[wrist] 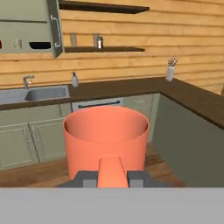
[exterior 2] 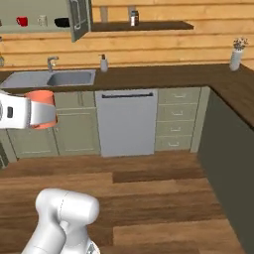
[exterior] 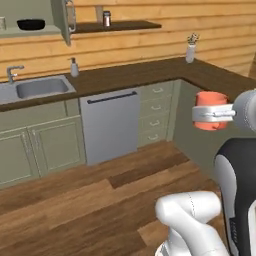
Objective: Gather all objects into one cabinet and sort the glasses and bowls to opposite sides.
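We see the gripper clamped on the handle of the orange-red mug, which sits upright right at the fingertips, its open mouth facing up and its handle pointing back toward the hand. The mug hangs in mid-air above the wooden floor, well short of the counter.

Far ahead of the gripper and up to its left, the open cabinet holds the red cup, the beige mug and the black bowl on its shelf, the bowl nearest the open door. Ahead of the mug and lower lie the sink and the dishwasher.

We can read no writing or labels anywhere.

The arm reaches out level, with the hand held roughly horizontal, pointing toward the far wall.
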Robot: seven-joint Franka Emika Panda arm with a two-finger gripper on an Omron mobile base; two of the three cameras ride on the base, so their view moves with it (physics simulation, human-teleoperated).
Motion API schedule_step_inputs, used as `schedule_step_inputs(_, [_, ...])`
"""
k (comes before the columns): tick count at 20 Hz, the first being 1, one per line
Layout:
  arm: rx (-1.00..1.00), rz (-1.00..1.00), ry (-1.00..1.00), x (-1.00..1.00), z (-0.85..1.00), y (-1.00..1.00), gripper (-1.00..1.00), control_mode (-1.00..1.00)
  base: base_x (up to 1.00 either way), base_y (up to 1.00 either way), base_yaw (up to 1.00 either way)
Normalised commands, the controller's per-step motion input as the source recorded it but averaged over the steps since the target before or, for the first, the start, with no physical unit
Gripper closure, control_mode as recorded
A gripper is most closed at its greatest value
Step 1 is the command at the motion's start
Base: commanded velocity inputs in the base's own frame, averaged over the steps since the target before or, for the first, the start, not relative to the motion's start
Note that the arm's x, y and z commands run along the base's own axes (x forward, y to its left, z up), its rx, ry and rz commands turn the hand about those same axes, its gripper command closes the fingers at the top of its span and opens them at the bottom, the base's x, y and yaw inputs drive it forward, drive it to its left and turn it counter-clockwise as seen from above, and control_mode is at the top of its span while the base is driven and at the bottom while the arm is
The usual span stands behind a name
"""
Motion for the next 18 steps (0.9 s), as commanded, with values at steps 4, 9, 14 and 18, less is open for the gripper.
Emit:
schedule_step_inputs(4, [0.0, 0.0, 0.0, 0.0, 0.0, 0.0, 1.0, 1.0, 0.56, 0.02, 0.81])
schedule_step_inputs(9, [0.0, 0.0, 0.0, 0.0, 0.0, 0.0, 1.0, 1.0, 0.61, 0.55, 0.38])
schedule_step_inputs(14, [0.0, 0.0, 0.0, 0.0, 0.0, 0.0, 1.0, 1.0, 0.66, 0.66, 0.0])
schedule_step_inputs(18, [0.0, 0.0, 0.0, 0.0, 0.0, 0.0, 1.0, 1.0, 0.58, 0.66, 0.0])
